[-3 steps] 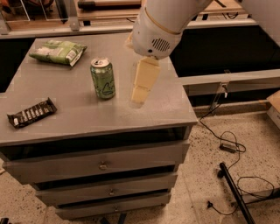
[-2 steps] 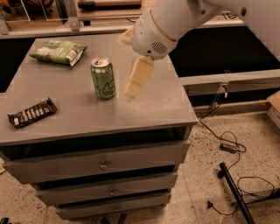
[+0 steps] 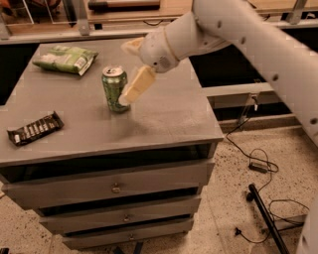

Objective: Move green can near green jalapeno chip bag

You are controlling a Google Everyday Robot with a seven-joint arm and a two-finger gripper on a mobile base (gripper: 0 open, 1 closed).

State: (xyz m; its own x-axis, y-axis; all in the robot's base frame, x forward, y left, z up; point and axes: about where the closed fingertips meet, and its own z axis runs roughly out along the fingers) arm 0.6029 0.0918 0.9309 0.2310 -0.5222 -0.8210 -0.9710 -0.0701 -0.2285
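Observation:
The green can point(image 3: 114, 90) stands upright on the grey cabinet top point(image 3: 169, 116), left of centre. The green jalapeno chip bag point(image 3: 65, 58) lies flat at the back left corner, well apart from the can. My gripper point(image 3: 126, 74) hangs over the can's right side and is open. One cream finger point(image 3: 135, 87) slants down against the can's right front, and the other finger point(image 3: 131, 46) shows behind the can. The can is not held.
A dark ribbed chocolate-bar wrapper point(image 3: 35, 129) lies near the front left edge. The cabinet has several drawers point(image 3: 115, 187) below. Cables point(image 3: 256, 166) and a black pole point(image 3: 266, 213) lie on the floor to the right. A shelf point(image 3: 124, 12) runs behind.
My gripper has moved left across the cabinet top, from well right of the can to right beside it. The can, bag and wrapper have not moved.

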